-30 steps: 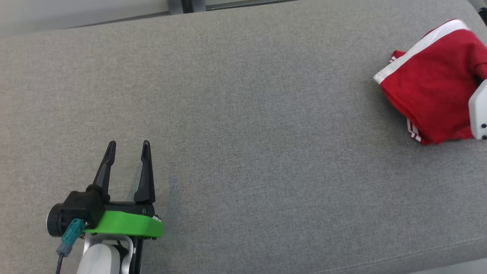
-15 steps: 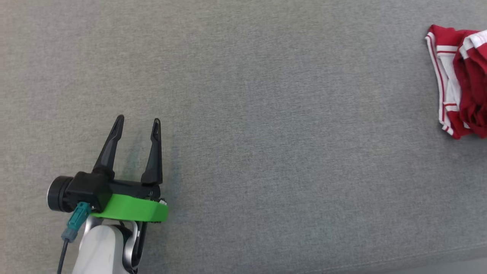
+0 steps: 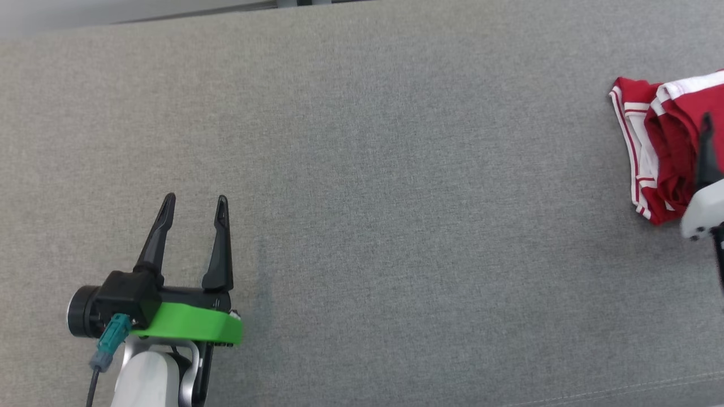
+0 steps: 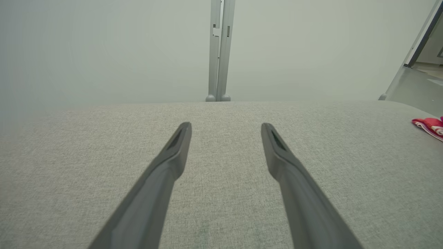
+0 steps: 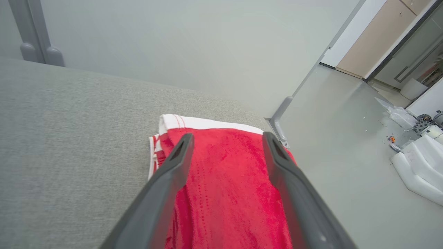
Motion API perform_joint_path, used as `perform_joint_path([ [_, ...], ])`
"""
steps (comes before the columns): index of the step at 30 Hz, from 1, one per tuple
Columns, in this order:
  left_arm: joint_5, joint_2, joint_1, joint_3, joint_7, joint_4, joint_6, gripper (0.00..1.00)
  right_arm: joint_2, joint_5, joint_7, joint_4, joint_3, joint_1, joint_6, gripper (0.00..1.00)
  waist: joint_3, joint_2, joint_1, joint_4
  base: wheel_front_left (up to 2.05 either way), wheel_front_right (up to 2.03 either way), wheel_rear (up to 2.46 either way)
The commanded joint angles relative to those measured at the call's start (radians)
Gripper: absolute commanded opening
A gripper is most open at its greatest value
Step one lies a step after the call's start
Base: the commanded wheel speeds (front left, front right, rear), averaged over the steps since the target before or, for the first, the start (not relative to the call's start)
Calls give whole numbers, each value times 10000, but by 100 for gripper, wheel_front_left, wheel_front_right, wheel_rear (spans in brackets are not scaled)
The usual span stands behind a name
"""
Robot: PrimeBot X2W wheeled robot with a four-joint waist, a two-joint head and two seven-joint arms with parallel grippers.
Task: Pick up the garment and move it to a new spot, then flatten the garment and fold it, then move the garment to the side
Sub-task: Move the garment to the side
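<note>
The garment (image 3: 667,152) is red with white stripes and lies folded at the right edge of the grey cushion (image 3: 367,169). The right wrist view shows the garment (image 5: 225,186) just beyond my right gripper (image 5: 228,138), whose fingers stand apart above the cloth with nothing between them. In the head view one dark right finger (image 3: 706,152) and a pale wrist piece show at the right border. My left gripper (image 3: 194,200) hovers open over bare fabric at the lower left; its wrist view has the garment (image 4: 429,125) far off to the right, beyond the spread left gripper (image 4: 225,126).
The cushion's far edge meets a pale wall with a grey post (image 4: 218,52). Right of the garment the cushion ends and a pale floor (image 5: 346,155) drops away, with white bags (image 5: 418,166) and clutter farther off.
My right gripper has opened and let go of the garment, which now rests on the cushion. The head camera has shifted between frames. The left gripper stays open.
</note>
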Motion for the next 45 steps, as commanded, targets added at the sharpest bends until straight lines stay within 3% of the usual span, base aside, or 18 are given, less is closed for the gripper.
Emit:
perform_joint_path([
  [1, 82, 0, 197, 44, -24, 116, -47, 100, 232, 274, -287, -149, 159, 393, -22, 100, -855, 0, -1, 24, 0, 0, 0],
  [9, 99, -46, 417, 273, -22, 779, -43, 100, 1043, 1725, -1331, -1228, 1034, 2157, -22, 100, -1914, 0, -1, 341, 0, 0, 0],
  [21, -281, -57, 657, 504, -24, 1916, 103, 100, 1893, 2117, -1393, -2182, 2070, 3699, -22, 100, -2952, 0, -1, 713, 0, 0, 0],
  [30, -350, -60, 959, 556, -24, 2055, 145, 100, 1949, 2165, -1395, -2067, 2650, 3654, -22, 100, -3107, 0, -1, 941, 0, 0, 0],
  [45, -354, -61, 1106, 645, -24, 1828, 129, 100, 1953, 2138, -1397, -2015, 2413, 3861, -22, 100, -3036, 0, -1, 956, 0, 0, 0],
])
